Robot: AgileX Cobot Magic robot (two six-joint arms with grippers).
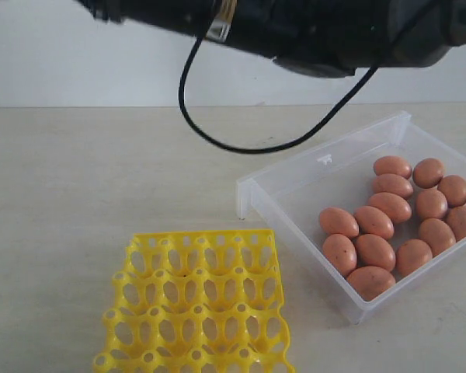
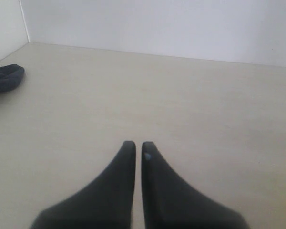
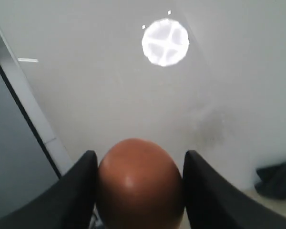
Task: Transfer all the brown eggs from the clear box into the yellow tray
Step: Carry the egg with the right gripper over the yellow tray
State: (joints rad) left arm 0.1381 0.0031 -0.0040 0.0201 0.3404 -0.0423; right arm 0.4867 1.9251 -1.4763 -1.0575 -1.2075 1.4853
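Several brown eggs (image 1: 388, 233) lie in the right half of the clear box (image 1: 295, 175) on the right of the table. The yellow tray (image 1: 194, 307) sits at the front, left of the box, and its visible sockets hold nothing. My right gripper (image 3: 139, 162) is shut on one brown egg (image 3: 140, 183), a finger pressed on each side, with a pale wall behind it. A dark arm (image 1: 295, 31) crosses the top of the exterior view, and neither gripper shows there. My left gripper (image 2: 138, 144) is shut and holds nothing, low over bare table.
A black cable (image 1: 217, 136) loops down from the arm above the table, behind the box. A dark cloth-like object (image 2: 5, 78) lies near the wall corner in the left wrist view. Another dark shape (image 3: 276, 179) shows in the right wrist view.
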